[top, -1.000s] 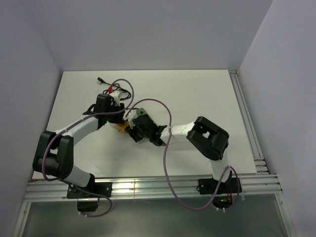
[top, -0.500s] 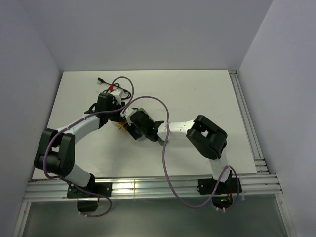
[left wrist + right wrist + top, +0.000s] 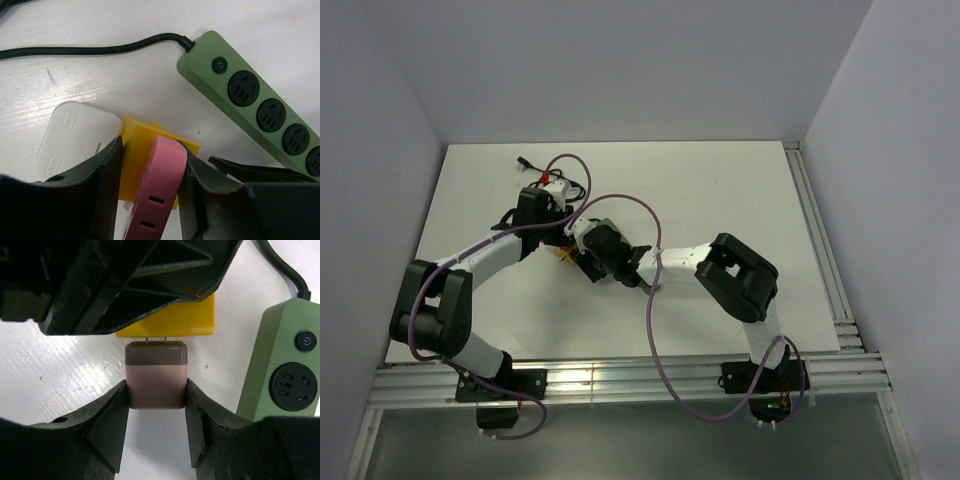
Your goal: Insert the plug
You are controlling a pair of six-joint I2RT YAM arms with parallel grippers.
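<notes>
3 pale walls (image 3: 620, 60) enclose a white table (image 3: 740, 190) beneath the plug (image 3: 156, 375).

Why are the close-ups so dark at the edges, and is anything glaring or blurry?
Left wrist view: black fingers, near the lens, look dark and soft; the white table shines. Right wrist view: the brown rectangular plug is sharp. Top view: glare on the silver metal rail.
</notes>
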